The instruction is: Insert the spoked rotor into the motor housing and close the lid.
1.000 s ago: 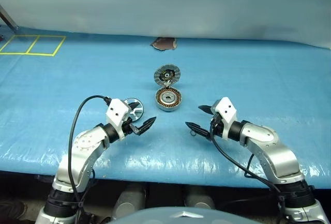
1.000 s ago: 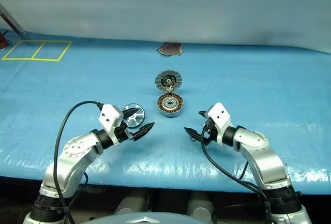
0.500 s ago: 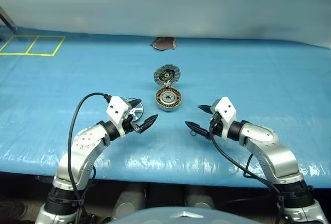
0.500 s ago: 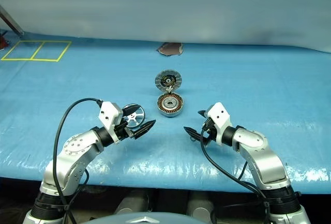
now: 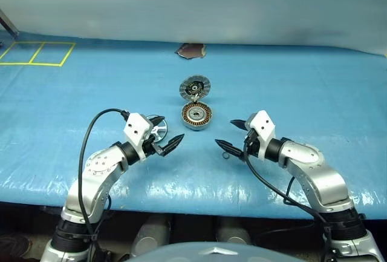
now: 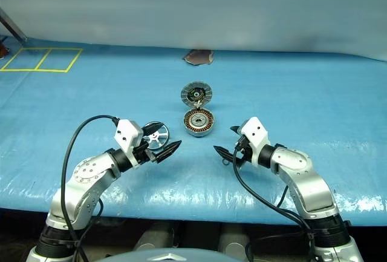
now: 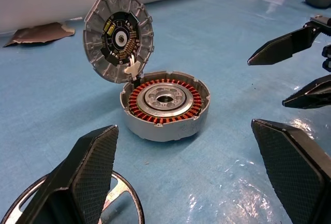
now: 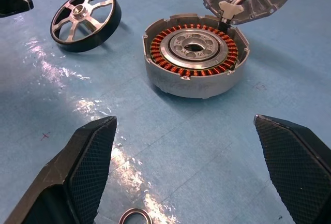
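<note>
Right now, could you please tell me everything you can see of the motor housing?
The motor housing is a shallow round cup of silver-grey metal standing flat on the blue sheet. Inside, a ring of copper-coloured windings surrounds a pale metal centre bearing with a dark hole. It holds no rotor. The lid stands raised from its far edge, joined by a small pale hinge piece. Neither gripper touches it.

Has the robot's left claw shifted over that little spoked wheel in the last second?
No. The left gripper has barely moved, still covering part of the spoked wheel lying beside the motor housing.
</note>
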